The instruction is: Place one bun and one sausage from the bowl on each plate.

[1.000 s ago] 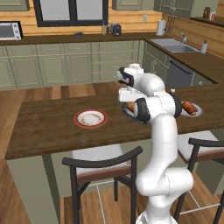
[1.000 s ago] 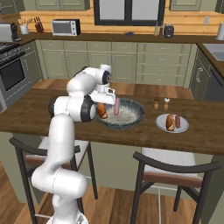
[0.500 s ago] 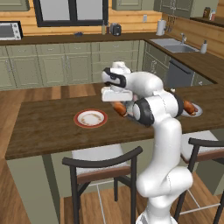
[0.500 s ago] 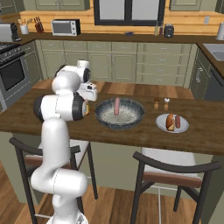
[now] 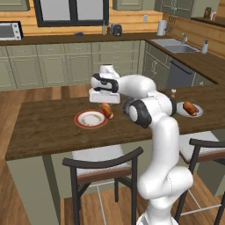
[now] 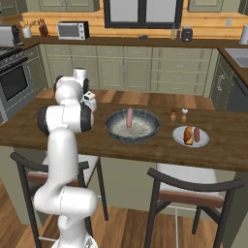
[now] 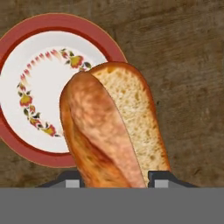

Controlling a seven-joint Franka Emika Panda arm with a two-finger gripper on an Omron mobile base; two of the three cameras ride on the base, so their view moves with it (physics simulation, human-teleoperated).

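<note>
My gripper is shut on the orange-brown bun, which hangs just above the right rim of the red-rimmed plate. Seen from the hand, the bun stands between the two fingertips and covers the right part of that plate, whose cream centre is bare. The blue-grey bowl sits mid-counter with a pale pink sausage leaning inside. On the white plate, to the right, lie a tan bun and a reddish-brown sausage.
Two small shakers stand behind the white plate. Two stools are tucked against the counter's front edge. Bare wooden countertop stretches left of the red-rimmed plate.
The arm has swung left from the bowl, carrying the bun, and now holds it over the red-rimmed plate's edge. The pink sausage stays in the bowl.
</note>
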